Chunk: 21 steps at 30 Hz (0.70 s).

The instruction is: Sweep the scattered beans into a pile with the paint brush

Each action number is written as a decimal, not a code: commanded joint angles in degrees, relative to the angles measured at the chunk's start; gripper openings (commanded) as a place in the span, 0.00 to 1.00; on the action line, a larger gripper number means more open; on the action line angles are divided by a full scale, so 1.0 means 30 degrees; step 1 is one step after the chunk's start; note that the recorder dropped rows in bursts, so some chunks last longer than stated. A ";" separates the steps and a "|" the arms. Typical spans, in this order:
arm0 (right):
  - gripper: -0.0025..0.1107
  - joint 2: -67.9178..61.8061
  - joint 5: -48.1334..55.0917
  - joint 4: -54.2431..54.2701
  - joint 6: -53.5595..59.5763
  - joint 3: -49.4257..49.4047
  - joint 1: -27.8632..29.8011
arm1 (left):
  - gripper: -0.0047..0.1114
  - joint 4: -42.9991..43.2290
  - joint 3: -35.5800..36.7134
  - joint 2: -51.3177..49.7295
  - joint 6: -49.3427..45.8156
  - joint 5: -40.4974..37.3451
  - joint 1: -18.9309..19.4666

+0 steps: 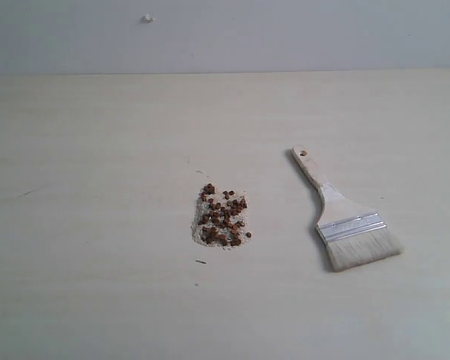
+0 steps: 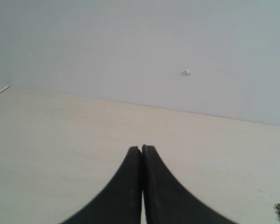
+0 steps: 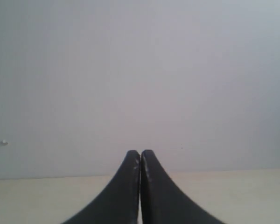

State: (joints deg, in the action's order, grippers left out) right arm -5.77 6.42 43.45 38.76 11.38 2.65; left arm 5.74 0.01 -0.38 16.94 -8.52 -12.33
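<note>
Right of the beans [image 1: 222, 217], the brush [image 1: 339, 210] lies flat, handle slanting back-left, bristles front-right, probably nearer the right gripper [image 3: 140, 152], which, like the left gripper [image 2: 142, 148], is pressed closed and empty.

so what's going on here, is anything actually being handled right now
Nothing is being handled at this moment. The paint brush lies flat on the table, apart from the beans and to their right in the exterior view, with no gripper on it. The beans sit in a fairly compact patch with whitish crumbs near the middle. The left gripper and right gripper are both shut and empty, and neither appears in the exterior view.
</note>
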 commanded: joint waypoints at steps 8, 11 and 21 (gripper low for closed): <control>0.02 0.0153 0.0240 -0.5446 -0.3860 -0.2580 0.0429 | 0.04 -0.0078 -0.0004 0.0128 -0.0110 0.0068 -0.0155; 0.02 0.0153 0.0240 -0.8900 -0.8197 -0.3189 0.1024 | 0.04 -0.0078 -0.0004 0.0128 -0.0110 0.0068 -0.0155; 0.02 0.1923 0.0996 -1.5662 -1.5348 -0.3794 0.1493 | 0.04 -0.0078 -0.0004 0.0128 -0.0110 0.0068 -0.0155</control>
State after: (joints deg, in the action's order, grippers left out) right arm -0.89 7.81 -0.31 -4.95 0.24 6.71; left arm 5.74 0.01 -0.38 16.94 -8.52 -12.33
